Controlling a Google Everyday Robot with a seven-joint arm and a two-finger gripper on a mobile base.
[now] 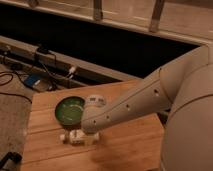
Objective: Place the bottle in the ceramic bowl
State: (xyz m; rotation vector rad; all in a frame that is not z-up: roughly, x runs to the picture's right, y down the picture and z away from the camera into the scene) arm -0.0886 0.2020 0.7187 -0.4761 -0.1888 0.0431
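Observation:
The green ceramic bowl (69,110) sits on the left part of the wooden table (125,150). My white arm reaches in from the right and bends down just in front of the bowl. My gripper (83,136) is well above the table surface, right in front of the bowl's near rim. A small white shape that looks like the bottle (66,137) lies on the wood at the gripper's left side, outside the bowl. I cannot tell where the gripper ends and the bottle begins.
A white round part of my arm's wrist is just right of the bowl. Cables and a blue box (31,81) lie on the floor to the left. A dark ledge (115,45) runs behind the table.

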